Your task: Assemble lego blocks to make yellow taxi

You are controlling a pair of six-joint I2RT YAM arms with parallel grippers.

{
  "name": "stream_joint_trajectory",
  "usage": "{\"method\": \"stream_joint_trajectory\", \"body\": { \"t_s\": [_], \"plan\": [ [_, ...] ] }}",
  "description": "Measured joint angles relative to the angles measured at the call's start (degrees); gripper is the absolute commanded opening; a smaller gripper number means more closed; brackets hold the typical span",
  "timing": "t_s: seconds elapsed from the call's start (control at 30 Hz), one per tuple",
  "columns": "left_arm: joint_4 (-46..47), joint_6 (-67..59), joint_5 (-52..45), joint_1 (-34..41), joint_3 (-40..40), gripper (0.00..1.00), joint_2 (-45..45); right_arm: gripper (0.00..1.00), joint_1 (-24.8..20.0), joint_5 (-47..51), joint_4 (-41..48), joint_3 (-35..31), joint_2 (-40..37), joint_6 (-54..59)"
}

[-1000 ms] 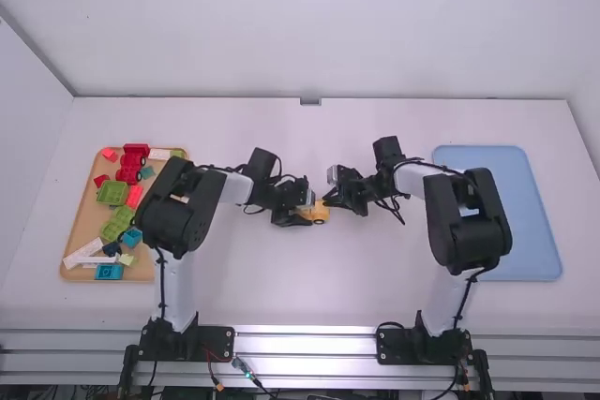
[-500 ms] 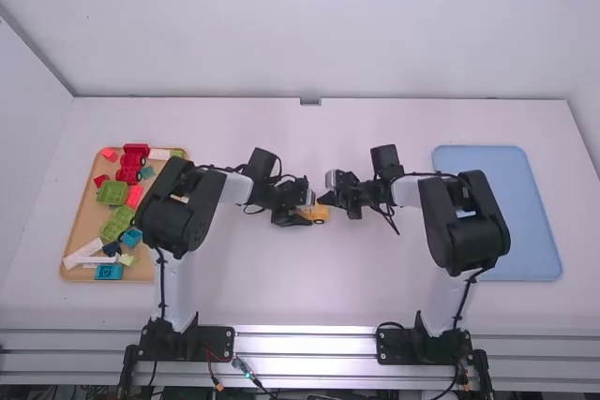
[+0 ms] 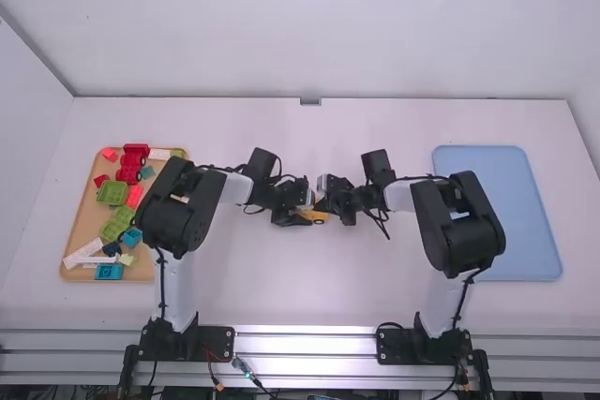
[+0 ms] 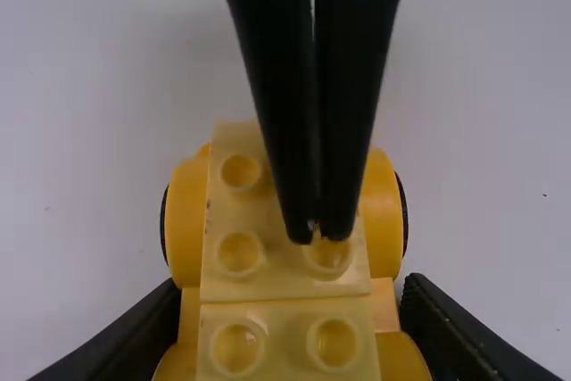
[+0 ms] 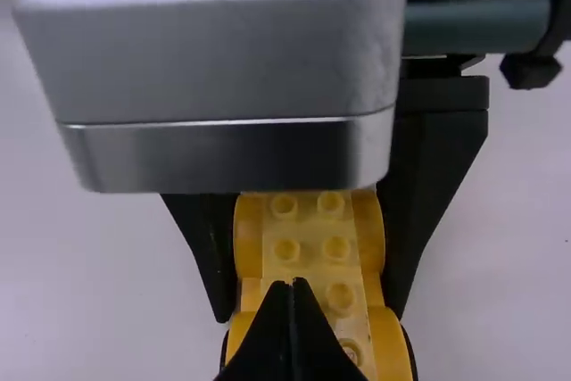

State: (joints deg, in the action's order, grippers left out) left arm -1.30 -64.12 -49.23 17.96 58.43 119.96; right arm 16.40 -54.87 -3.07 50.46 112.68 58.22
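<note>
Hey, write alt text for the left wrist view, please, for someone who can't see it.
A yellow toy car with a studded top is held between the fingers of the left gripper. The right gripper, its black fingers together, points down over the studs. Behind is the white table.

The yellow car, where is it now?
In the high view, the car is left of the blue tray, held by the left gripper, beneath the right gripper.

white table (image 3: pixel 309 297), tan tray (image 3: pixel 86 217) lying toward the left, blue tray (image 3: pixel 527 222) lying toward the right
</note>
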Motion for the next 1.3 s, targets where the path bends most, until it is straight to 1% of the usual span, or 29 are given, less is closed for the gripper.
{"method": "stream_joint_trajectory", "body": {
  "t_s": [0.27, 0.43, 0.57, 0.63, 0.73, 0.83, 0.87, 0.9, 0.93, 0.97, 1.0, 1.07, 1.13, 1.2, 1.3],
  "plan": [
    [-0.04, -0.02, 0.04, 0.00, 0.00, 0.46, 0.00, 0.00, -0.50, -0.22, 1.44, 0.63, 0.79, -2.64],
    [-0.24, 0.07, 0.26, -0.24, 0.00, 0.46, 0.00, 0.00, -1.18, -3.80, -0.26, 1.77, 3.63, -5.40],
    [-0.22, 0.04, 0.28, -0.28, 0.00, 0.46, 0.00, 0.00, -1.31, -4.59, -0.48, 1.90, 3.98, -6.19],
    [-0.20, 0.02, 0.24, -0.28, 0.00, 0.46, 0.00, 0.00, -1.57, -4.66, 0.85, 2.38, 3.87, -5.22],
    [-0.15, 0.04, 0.20, -0.09, 0.00, 0.46, 0.00, 0.00, -2.08, -4.04, 3.91, 2.73, 2.73, -2.40],
    [0.24, 0.07, -0.22, 0.00, 0.00, 0.47, 0.00, 0.00, -3.08, -2.78, 5.77, 2.71, -0.11, -0.28],
    [0.28, 0.07, -0.24, 0.00, 0.00, 0.47, 0.00, 0.01, -3.76, -2.34, 6.08, 2.71, -2.38, 0.42],
    [0.28, 0.07, -0.24, 0.00, 0.00, 0.47, 0.00, 0.05, -4.15, -2.03, 6.10, 2.71, -3.80, 0.63],
    [0.26, 0.04, -0.24, 0.00, 0.02, 0.47, 0.00, 0.38, -5.03, -0.96, 6.23, 2.71, -7.56, 0.44],
    [0.22, 0.11, -0.24, 0.00, 0.00, 0.47, 0.00, 0.49, -5.20, -0.70, 6.12, 2.71, -8.26, 0.68],
    [0.22, 0.09, -0.24, 0.00, 0.00, 0.48, 0.00, 0.99, -5.86, 1.09, 6.75, 2.75, -11.52, -0.26],
    [0.22, 0.22, -0.22, 0.00, 0.00, 0.50, 0.00, 0.99, -6.60, 4.39, 8.92, 2.84, -15.04, -2.43],
    [0.22, 0.24, -0.24, 0.00, 0.00, 0.52, 0.00, 0.99, -6.99, 7.23, 10.95, 2.84, -16.87, -4.68],
    [0.22, 0.24, -0.24, 0.00, 0.00, 0.59, 0.00, 0.99, -7.32, 10.78, 12.61, 2.84, -17.99, -7.45],
    [0.15, 0.24, -0.31, 0.00, 0.00, 0.67, 0.04, 0.99, -7.41, 14.23, 15.13, 2.82, -18.03, -10.19]
  ]
}}
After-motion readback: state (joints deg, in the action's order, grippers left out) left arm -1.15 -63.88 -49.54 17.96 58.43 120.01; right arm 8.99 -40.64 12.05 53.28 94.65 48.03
